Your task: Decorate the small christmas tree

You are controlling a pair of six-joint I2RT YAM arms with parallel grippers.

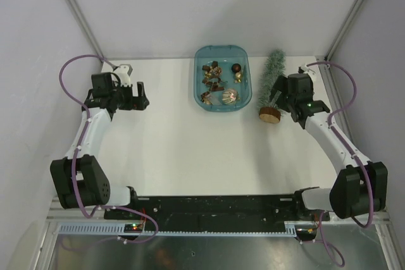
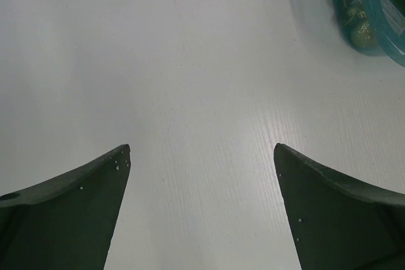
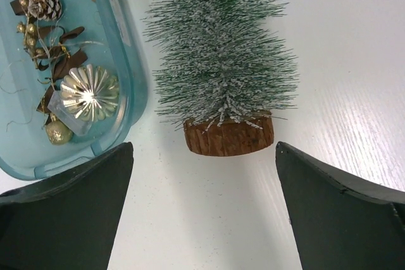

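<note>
The small christmas tree (image 1: 272,80) lies on its side on the white table, just right of the blue tray (image 1: 200,96), with its wooden disc base (image 1: 269,115) toward the near edge. My right gripper (image 1: 276,99) hovers at the base end, open and holding nothing. In the right wrist view the tree (image 3: 221,49) and its base (image 3: 229,134) sit just ahead of the spread gripper (image 3: 204,147), touching neither finger. My left gripper (image 1: 143,96) is far left, open over bare table, and in its own wrist view the gripper (image 2: 202,150) is empty.
The tray (image 3: 120,30) holds small gold and brown ornaments: a fluted gold piece (image 3: 88,93), a pine cone (image 3: 43,4) and a glittery ball (image 2: 362,33). Grey walls and metal frame posts close in the table's back and sides.
</note>
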